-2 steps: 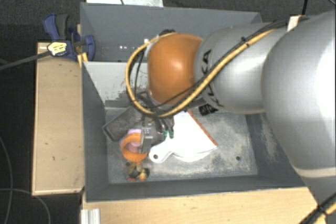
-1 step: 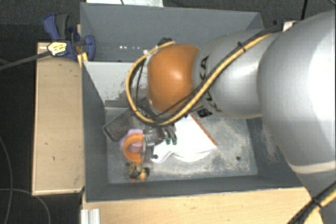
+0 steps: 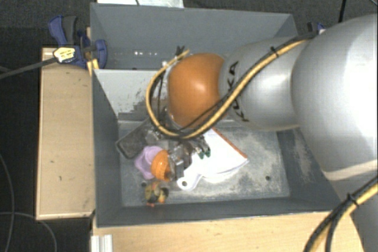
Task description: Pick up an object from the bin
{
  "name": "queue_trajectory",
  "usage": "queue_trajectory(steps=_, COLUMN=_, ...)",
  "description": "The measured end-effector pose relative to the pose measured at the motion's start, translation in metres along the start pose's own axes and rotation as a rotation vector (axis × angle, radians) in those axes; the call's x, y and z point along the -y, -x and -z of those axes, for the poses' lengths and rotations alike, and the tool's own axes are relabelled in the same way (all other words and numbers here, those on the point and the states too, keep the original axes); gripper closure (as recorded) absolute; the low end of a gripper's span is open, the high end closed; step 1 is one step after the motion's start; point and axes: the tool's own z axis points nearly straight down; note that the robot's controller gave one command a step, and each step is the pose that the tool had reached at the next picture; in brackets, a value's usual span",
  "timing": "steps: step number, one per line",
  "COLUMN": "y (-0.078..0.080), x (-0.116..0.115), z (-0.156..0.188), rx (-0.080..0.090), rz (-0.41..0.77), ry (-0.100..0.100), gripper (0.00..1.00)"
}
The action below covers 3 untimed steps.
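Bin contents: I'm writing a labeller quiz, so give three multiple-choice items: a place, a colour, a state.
1. Where does the small multi-coloured thing lie? A in the right corner; B at the far wall; C by the bin's near wall, left of middle.
2. What colour is the round thing beside the purple thing? A green; B orange; C black.
3. How does the white flat thing lie? A flat on the floor; B upright; C rolled up.
Answers: 1 C, it sits lowest in the view; 2 B, plainly orange; 3 A, it spreads across the floor.
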Motion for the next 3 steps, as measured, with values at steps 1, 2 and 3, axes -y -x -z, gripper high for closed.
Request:
queue_trajectory(steps=1, y=0.025, x=0.012, z=-0.006, rx=0.006, rz=0.309, ry=-0.008, gripper=1.00)
queue_trajectory(steps=2, y=0.025, x=0.012, z=-0.006, rx=0.005, rz=0.307, ry=-0.008, gripper=1.00)
queue_trajectory(steps=3, y=-0.012, x=-0.007, z=0.188, rx=0.011, rz=0.336, ry=-0.004, gripper=1.00)
